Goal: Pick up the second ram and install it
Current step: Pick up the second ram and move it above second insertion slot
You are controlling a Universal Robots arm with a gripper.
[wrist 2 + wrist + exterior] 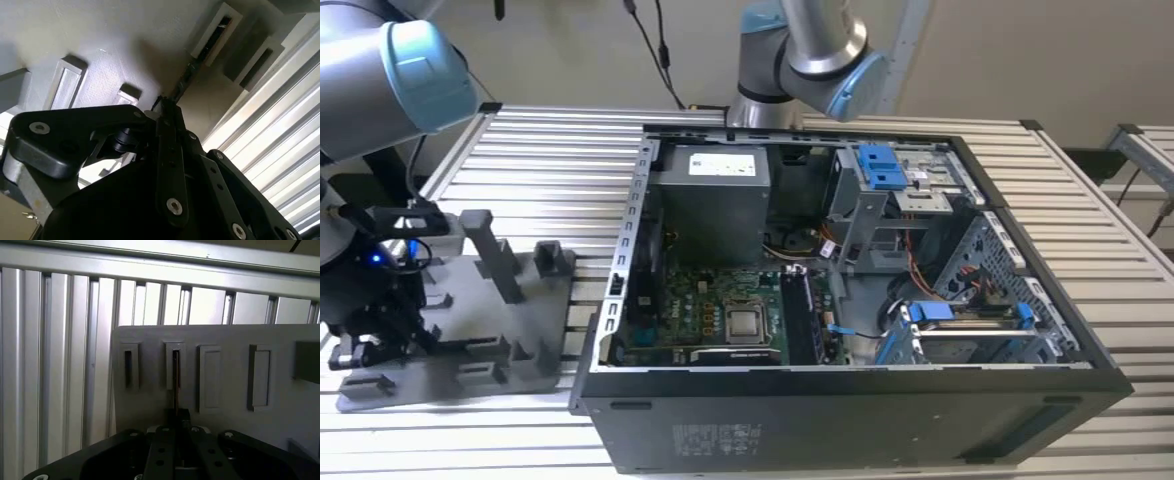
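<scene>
First wrist view: gripper (178, 415) fingers together, clamped on the thin ram (176, 390). The ram stands on edge with its end in a slot of the grey plate (225, 340). Exterior view: plate and gripper at the exterior view's left, beside the open case (854, 385) on the slatted table (560, 150).

Slatted metal table (547, 170) bears grey fixture plate (540, 310); computer case (854, 430).

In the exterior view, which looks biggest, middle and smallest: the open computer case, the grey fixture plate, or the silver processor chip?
Largest: computer case.
Then the grey fixture plate.
Smallest: processor chip.
</scene>
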